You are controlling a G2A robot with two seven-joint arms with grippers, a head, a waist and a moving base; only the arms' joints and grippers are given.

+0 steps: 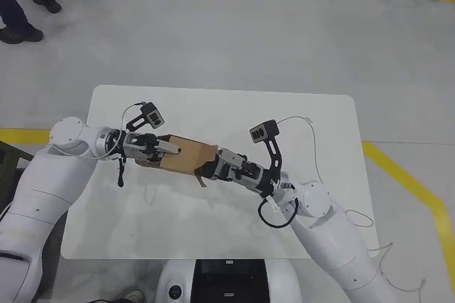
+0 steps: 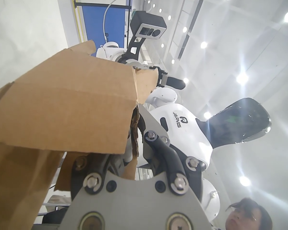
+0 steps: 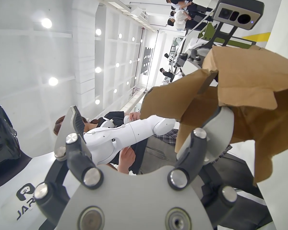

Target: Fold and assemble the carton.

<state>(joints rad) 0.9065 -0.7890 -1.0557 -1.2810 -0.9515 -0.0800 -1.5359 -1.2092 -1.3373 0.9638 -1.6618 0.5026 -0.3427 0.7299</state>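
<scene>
A brown cardboard carton (image 1: 183,154) hangs over the white table (image 1: 288,114), held between my two arms with its flaps loose. My left gripper (image 1: 153,145) is at its left end. In the left wrist view that gripper (image 2: 135,118) is shut on a carton (image 2: 67,111) flap edge. My right gripper (image 1: 214,168) is at the carton's right end. In the right wrist view it (image 3: 139,99) stands open: one finger (image 3: 73,120) is out in free air, the other finger (image 3: 220,123) is tucked under a flap of the carton (image 3: 249,84).
A thin white cable (image 1: 312,130) trails across the table's right part from the right arm. The table surface in front of and behind the carton is bare. A yellow floor line (image 1: 409,182) runs past the table's right side.
</scene>
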